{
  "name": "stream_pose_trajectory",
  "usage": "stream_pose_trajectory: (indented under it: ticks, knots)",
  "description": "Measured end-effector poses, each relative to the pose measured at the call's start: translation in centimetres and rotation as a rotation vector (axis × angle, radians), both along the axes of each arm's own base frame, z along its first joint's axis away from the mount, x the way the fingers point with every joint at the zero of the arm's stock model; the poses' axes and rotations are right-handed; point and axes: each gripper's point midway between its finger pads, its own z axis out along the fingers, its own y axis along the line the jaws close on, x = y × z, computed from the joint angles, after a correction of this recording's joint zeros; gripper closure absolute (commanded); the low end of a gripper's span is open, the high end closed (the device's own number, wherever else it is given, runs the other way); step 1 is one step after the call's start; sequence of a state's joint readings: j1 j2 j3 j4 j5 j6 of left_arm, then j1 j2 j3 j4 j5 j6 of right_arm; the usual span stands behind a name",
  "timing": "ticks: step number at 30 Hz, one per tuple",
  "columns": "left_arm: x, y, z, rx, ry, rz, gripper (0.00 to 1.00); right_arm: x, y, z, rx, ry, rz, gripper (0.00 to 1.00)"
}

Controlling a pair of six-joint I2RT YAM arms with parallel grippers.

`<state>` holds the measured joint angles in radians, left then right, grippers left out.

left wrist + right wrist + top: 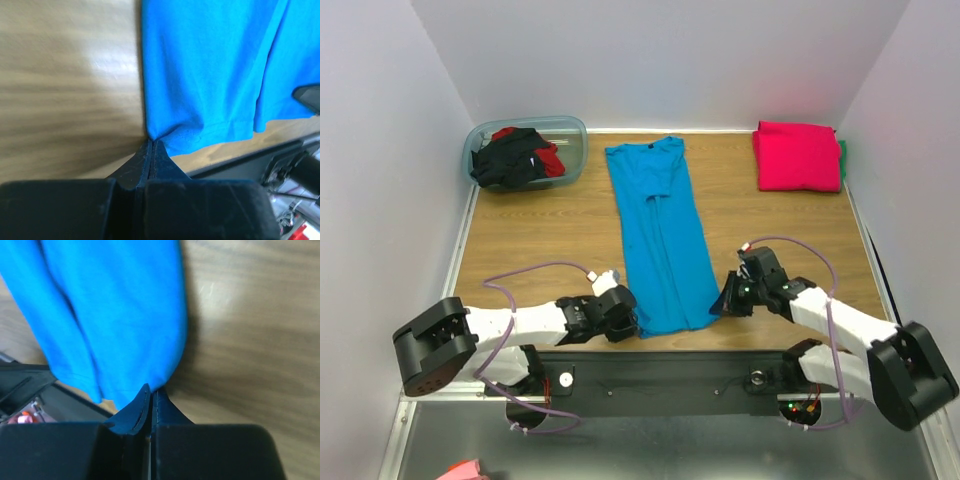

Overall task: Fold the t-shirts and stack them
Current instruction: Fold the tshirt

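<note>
— Left gripper (151,144)?
— Clamped flat on the near left hem corner of the turquoise t-shirt (660,235), no gap between the jaws.
— Right gripper (151,391)?
— Likewise pinching the near right corner. Sleeves folded in, laid long down the wooden table (540,240).
— Elsewhere?
— Folded magenta t-shirt (797,155) far right. Far left, translucent tub (576,140) holding a black t-shirt (510,162) and red t-shirt (553,165), tangled, possibly more underneath.
</note>
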<state>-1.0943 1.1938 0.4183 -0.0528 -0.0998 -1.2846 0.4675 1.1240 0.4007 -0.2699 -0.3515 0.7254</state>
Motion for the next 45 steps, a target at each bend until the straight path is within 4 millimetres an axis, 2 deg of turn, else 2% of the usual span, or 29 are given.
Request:
stream_pose_trajectory:
  ticks: [8, 11, 15, 18, 20, 26, 31, 36, 40, 45]
  knots:
    - [-3.4, -1.0, 0.8, -0.018, 0.016, -0.092, 1.0, -1.6, -0.6, 3.6, 0.061, -0.094, -0.027, 1.0]
    - [-3.3, -1.0, 1.2, -0.002, 0.015, -0.088, 1.0, -1.8, -0.9, 3.8, 0.05, -0.087, -0.035, 1.0]
    - [-2.1, -1.9, 3.4, -0.004, -0.029, -0.066, 1.0, -0.8, -1.2, 4.6, 0.005, -0.085, -0.059, 1.0]
    - [-0.4, -2.8, 5.4, -0.032, -0.077, -0.041, 1.0, 1.5, -1.1, 6.2, -0.034, -0.127, -0.09, 1.0]
    - [1.4, -2.6, 6.4, -0.039, -0.11, -0.006, 1.0, 3.4, -1.0, 7.3, -0.056, -0.157, -0.115, 1.0]
    - [7.0, -0.5, 7.9, -0.001, -0.184, 0.08, 1.0, 8.1, -0.8, 9.3, -0.138, -0.221, -0.172, 1.0]
    - [11.4, 0.2, 9.8, 0.035, -0.244, 0.115, 1.0, 13.0, -0.2, 11.5, -0.196, -0.298, -0.21, 1.0]
    - [15.1, 1.4, 10.5, 0.077, -0.279, 0.138, 1.0, 17.6, 0.8, 12.8, -0.249, -0.355, -0.22, 1.0]
    - [17.7, 2.5, 10.3, 0.118, -0.293, 0.151, 1.0, 20.8, 1.7, 12.6, -0.281, -0.372, -0.219, 1.0]
    - [20.9, 3.2, 9.5, 0.175, -0.301, 0.139, 1.0, 23.3, 2.0, 11.1, -0.315, -0.352, -0.218, 1.0]
